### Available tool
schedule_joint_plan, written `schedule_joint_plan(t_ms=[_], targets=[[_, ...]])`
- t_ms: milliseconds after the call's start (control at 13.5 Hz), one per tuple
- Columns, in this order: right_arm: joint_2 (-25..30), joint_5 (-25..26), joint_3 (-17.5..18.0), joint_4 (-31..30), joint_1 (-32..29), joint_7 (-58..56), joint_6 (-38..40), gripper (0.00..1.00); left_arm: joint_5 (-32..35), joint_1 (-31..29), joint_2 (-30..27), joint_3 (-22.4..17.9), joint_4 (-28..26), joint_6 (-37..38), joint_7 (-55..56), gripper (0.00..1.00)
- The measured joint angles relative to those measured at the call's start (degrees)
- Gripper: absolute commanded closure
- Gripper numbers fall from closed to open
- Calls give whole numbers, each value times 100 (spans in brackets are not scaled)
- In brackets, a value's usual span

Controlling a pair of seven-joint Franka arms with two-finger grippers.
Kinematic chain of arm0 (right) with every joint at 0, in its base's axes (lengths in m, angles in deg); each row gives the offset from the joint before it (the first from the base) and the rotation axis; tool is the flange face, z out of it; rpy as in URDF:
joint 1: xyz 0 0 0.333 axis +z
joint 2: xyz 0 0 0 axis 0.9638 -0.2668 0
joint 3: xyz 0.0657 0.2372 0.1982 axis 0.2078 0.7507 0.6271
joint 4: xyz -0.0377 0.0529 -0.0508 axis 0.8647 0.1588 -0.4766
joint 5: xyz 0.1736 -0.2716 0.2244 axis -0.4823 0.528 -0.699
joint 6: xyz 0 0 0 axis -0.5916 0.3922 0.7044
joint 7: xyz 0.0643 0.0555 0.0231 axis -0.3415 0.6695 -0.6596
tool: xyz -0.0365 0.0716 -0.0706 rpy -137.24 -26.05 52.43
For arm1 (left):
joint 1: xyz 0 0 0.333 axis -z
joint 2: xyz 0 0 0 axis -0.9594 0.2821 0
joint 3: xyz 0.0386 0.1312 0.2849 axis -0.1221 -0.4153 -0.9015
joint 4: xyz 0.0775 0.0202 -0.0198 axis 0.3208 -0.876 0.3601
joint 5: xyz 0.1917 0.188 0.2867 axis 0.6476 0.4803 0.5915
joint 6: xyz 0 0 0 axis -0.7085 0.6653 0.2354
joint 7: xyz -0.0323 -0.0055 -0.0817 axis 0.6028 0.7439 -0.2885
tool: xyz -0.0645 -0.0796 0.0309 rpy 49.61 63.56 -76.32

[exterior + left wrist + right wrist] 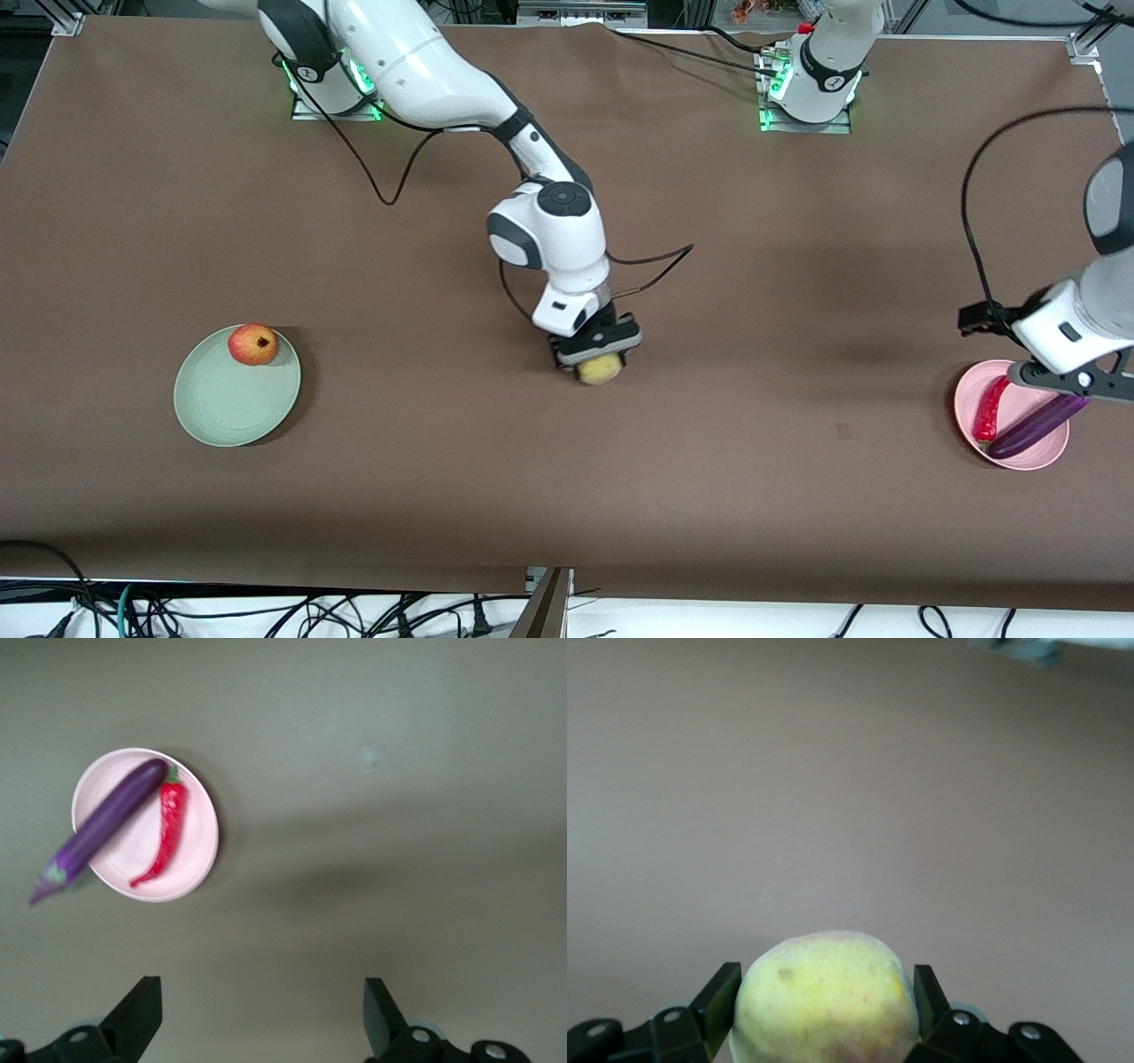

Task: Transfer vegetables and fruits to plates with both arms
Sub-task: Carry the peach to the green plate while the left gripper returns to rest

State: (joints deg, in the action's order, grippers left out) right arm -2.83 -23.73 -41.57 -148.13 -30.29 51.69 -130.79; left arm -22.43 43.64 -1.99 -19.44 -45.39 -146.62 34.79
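Note:
At the middle of the table, my right gripper is shut on the yellowish peach, one finger pressed on each side of it. The peach is held clear of the table. The round red fruit sits on the mint green plate toward the right arm's end. The purple eggplant and red chili lie side by side on the pink plate toward the left arm's end. The eggplant's stem end overhangs the rim. My left gripper hangs open and empty over that plate's edge.
Brown table covering spreads between the two plates. Black cables trail from both arms over the table. The table's front edge has loose cables beneath it.

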Motion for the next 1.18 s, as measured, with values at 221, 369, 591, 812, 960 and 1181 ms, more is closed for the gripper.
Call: schedule_joint_plan(t_ms=[221,369,591,812,960,1181], targets=[[564,-471,23,-20,-596,-1163,1190,88,-662,318,-388,-288,258,407,137,0],[771,-589,7,-150,-1116,-1993,1599,88,-1248,1256,-774,-1477,284,484,289,0],[920,-779,7,-302,-2061,-3499,2069,88,-1937,2494,-1197,-2957,90,523,763,0],[981,-842,12,-428,-2976,-4920,2275,88,-1965,2928,-1770,-3347,-771,-131,857,0],[983,-856,15,-509,-3583,-5897,2276,88,-1965,3064,-2209,-3386,-1329,-312,844,0],[978,-1186,47,-708,-4346,-6904,2274,88,-1965,3094,-2468,-3417,-1638,-350,301,0]])
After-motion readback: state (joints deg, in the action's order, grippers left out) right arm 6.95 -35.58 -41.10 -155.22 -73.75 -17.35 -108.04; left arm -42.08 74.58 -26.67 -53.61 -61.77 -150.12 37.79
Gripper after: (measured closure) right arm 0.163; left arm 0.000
